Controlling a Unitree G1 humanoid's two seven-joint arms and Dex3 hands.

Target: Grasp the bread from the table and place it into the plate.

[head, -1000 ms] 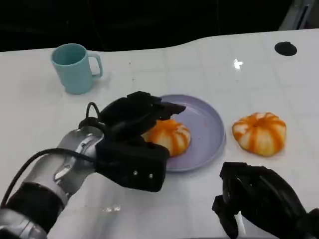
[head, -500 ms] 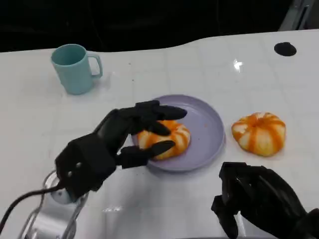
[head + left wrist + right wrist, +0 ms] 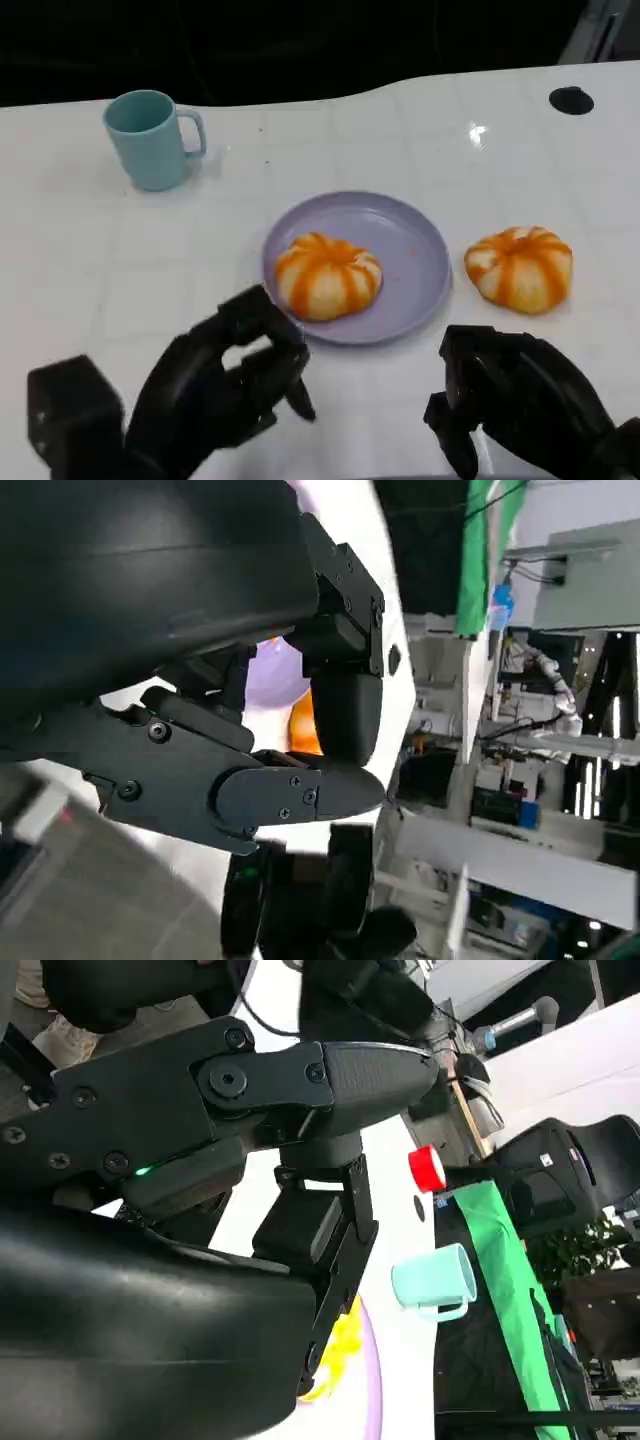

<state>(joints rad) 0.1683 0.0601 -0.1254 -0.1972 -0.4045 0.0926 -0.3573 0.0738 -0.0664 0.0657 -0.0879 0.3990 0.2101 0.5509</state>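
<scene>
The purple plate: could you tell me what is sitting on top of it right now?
One orange-striped bread rests on the purple plate, left of centre. The plate surface beneath it is covered.

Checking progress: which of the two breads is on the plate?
The bread nearer the mug; it lies in the plate, the other bread on bare table.

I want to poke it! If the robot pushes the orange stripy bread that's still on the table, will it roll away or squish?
The bread on the table sits on a wide flat base with a domed top, so it would probably slide, not roll. It looks puffy, so likely light and a bit squishy. The glossy white table may let it slip easily.
</scene>
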